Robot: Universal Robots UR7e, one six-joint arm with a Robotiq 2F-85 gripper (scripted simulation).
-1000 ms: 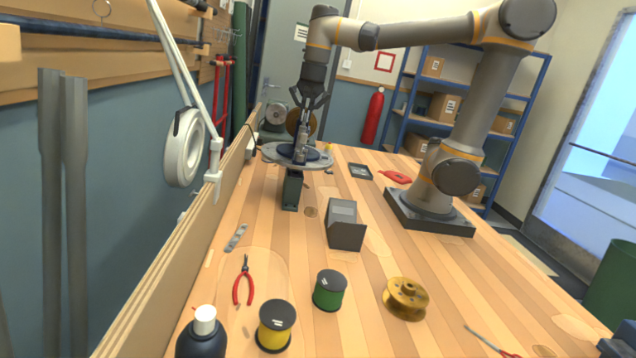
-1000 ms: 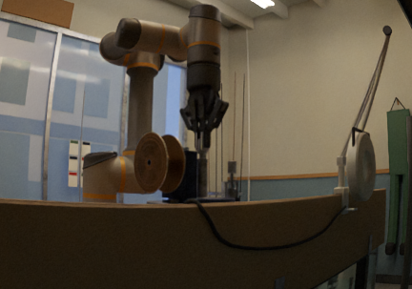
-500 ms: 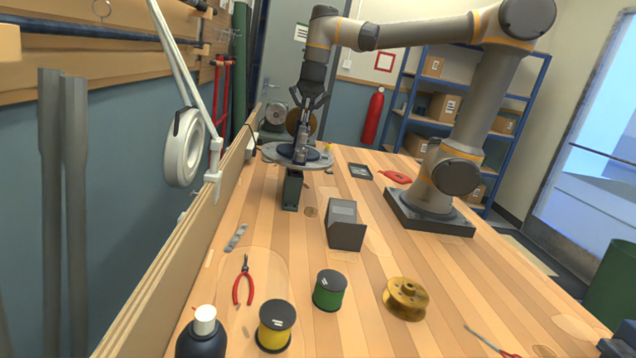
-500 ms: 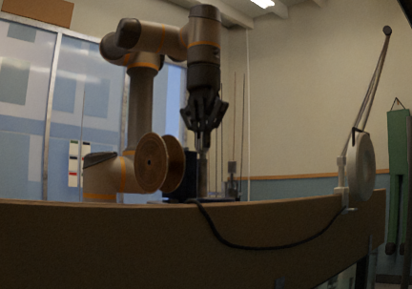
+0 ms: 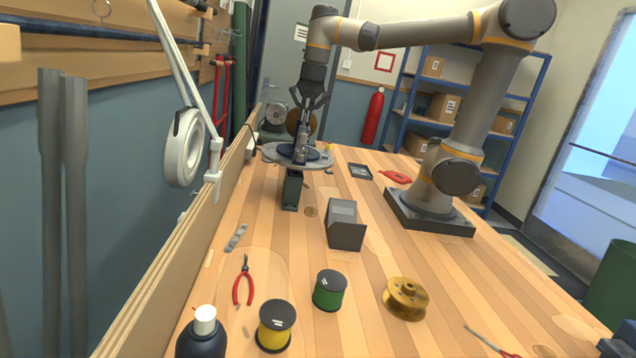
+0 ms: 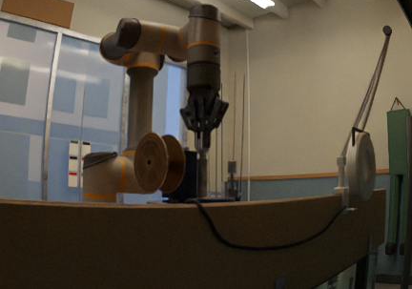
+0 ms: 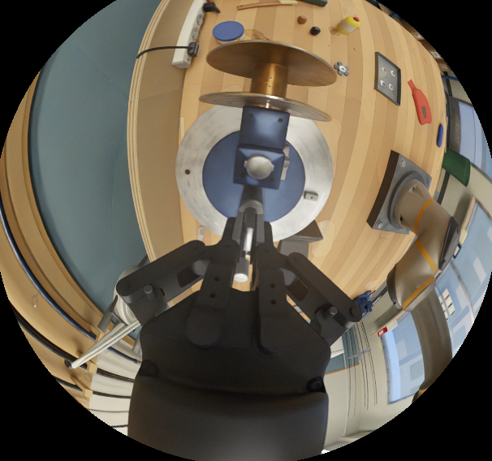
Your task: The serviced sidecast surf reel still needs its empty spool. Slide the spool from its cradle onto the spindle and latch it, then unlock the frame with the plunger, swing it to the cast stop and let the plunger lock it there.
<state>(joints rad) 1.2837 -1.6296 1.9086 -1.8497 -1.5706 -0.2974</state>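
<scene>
The plunger (image 7: 245,244), a thin grey pin standing up from the reel's frame, is held in my closed gripper (image 7: 246,226) (image 5: 305,117) (image 6: 203,135). Below it the blue frame block (image 7: 261,150) sits on the round silver base plate (image 7: 254,171) (image 5: 297,155), which stands on a green pedestal (image 5: 291,188). The bronze empty spool (image 7: 268,79) (image 6: 159,161) sits on the spindle on the far side of the frame, its axis level. The latch is hidden from me.
A dark open box (image 5: 344,231) stands on the bench in front of the pedestal. Red pliers (image 5: 243,286), a yellow reel (image 5: 276,325), a green reel (image 5: 329,290) and a gold spool (image 5: 405,298) lie near the front. The arm's base (image 5: 429,211) is to the right, a back board (image 5: 206,223) to the left.
</scene>
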